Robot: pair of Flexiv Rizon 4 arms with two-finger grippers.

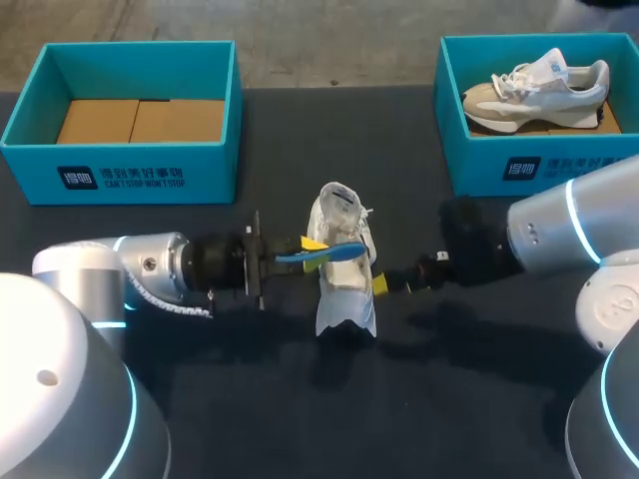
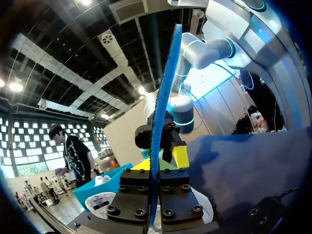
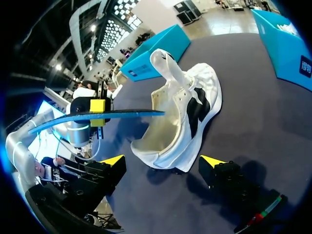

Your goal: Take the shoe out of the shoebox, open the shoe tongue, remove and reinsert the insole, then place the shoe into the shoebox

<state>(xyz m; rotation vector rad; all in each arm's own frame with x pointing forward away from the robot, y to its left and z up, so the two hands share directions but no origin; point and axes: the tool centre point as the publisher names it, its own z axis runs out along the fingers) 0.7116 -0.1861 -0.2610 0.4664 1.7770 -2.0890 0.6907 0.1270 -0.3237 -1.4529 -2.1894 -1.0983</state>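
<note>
Head view puts the white shoe [image 1: 345,284] on the dark counter [image 1: 300,419] between our two tools, with its long axis running across the line that joins them. Left of the shoe, our left tool [image 1: 312,244] is clamped flat on the middle of the blue insole [image 1: 329,254]. The insole's length points straight at the shoe, and one end reaches the shoe's opening. We cannot tell whether that end is already inside. Right of the shoe, our right tool [image 3: 162,161] stands wide open and holds nothing, with one yellow tip to each side of the shoe's near end. We judge reinsertion to be the step in hand. The left arm must feed the insole along its own axis into the opening, and the right could steady the shoe. Beyond the shoe, to its left, sits the empty shoebox [image 1: 120,170].
</note>
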